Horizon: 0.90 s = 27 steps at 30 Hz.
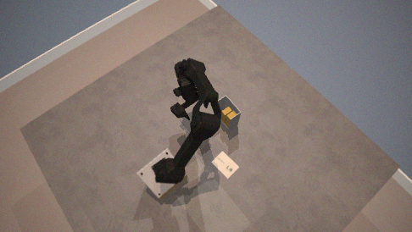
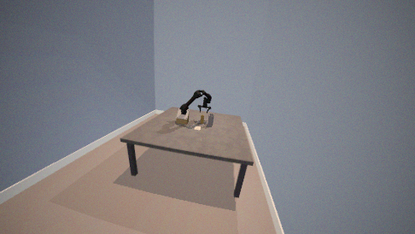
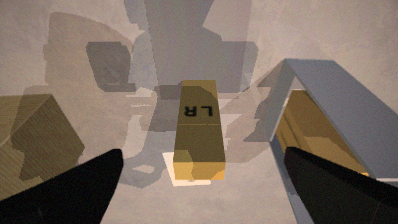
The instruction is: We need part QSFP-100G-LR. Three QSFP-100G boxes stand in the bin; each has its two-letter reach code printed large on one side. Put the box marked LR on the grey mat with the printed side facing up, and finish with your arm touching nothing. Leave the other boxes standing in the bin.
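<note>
Two boxes [image 1: 229, 113] [image 3: 320, 132]: seen inside the grey bin [image 1: 232, 103] [image 3: 345, 95] [image 2: 211, 120], side by side, with their orange ends showing in the top view; no code can be read on either.
LR box [image 3: 200, 142] [image 2: 201, 119]: stood upright on the desk [image 1: 288, 140] [image 2: 192, 138], outside the bin; hidden under the arm in the top view.
LR print: carried on a side wall of the box rather than its top, and seen inverted in the wrist view; the printed side is not turned up.
Hand [image 1: 180, 102] [image 2: 204, 112] [image 3: 204, 155]: spread wide, with nothing pinched; held above the desk, its fingers to either side of the LR box in the wrist view and apart from it.
Arm [image 1: 192, 146] [image 2: 190, 101]: reached out from its base and bent down at the wrist.
Base [image 1: 144, 173] [image 2: 182, 121]: set to the left of the LR box in the exterior view, with the bin placed to the right.
Pale card [image 1: 225, 165] [image 2: 197, 128] [image 3: 192, 183]: laid flat on the near side of the LR box in the exterior view, with dark letters printed on it.
Grey mat: its outline cannot be told from the shadows, so whether the box is stood on it cannot be told.
</note>
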Available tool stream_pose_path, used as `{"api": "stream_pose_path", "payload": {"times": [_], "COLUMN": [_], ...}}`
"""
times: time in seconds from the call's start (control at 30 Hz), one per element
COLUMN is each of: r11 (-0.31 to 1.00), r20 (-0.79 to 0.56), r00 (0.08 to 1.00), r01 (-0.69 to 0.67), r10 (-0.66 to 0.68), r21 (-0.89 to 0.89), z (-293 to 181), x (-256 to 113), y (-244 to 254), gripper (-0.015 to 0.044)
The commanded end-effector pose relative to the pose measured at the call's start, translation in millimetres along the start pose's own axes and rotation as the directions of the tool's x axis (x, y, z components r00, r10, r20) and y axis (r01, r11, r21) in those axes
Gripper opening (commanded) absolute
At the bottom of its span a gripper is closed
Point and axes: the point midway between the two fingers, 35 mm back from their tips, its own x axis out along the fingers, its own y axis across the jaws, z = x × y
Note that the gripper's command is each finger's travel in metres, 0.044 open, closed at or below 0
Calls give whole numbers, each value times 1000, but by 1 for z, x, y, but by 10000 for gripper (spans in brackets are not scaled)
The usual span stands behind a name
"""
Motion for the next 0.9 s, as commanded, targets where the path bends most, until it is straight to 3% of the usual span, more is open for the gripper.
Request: {"api": "stream_pose_path", "payload": {"times": [0.0, 0.87], "r11": [1000, 1000], "r20": [-5, -6], "r00": [1000, 1000], "r01": [1, 2], "r10": [-1, -2], "r21": [-7, -8], "z": [-1, -15], "x": [6, 46], "y": [0, -2], "gripper": [440, 440]}}
